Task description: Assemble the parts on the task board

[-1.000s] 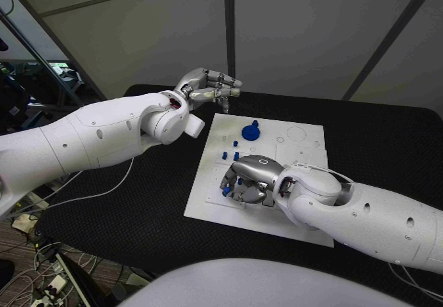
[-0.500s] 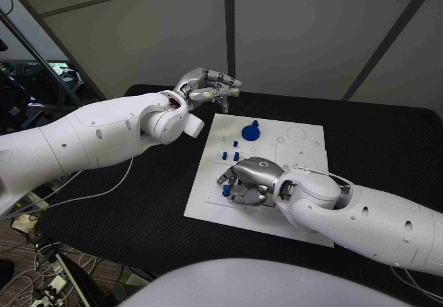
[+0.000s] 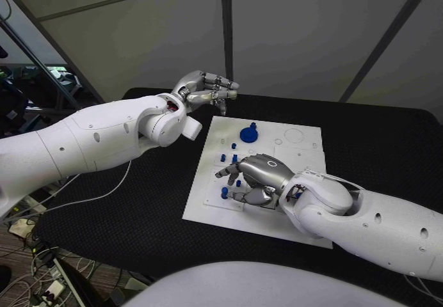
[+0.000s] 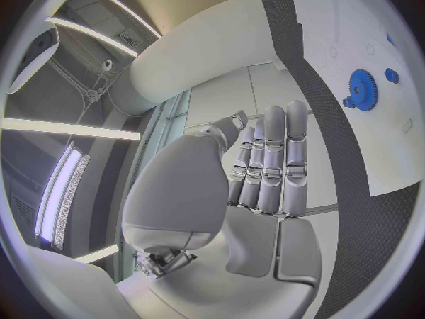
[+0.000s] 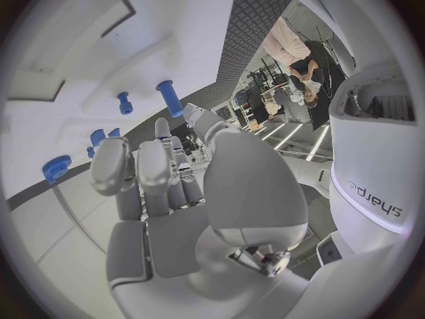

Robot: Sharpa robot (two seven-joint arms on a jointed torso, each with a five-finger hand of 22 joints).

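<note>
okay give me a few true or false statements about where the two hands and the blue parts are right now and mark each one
1. The right hand is over the task board. True.
2. The left hand rests on the board. False: it is raised beyond the board's far left corner, holding nothing.
3. A blue gear sits on the board's far half. True.
4. The board lies on a white table. False: the table is black.
5. Small blue pegs stand near the board's left edge. True.

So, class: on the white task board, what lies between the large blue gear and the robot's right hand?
In the head view, small blue peg-like parts stand on the white task board between the large blue gear and the silver right hand.
</note>
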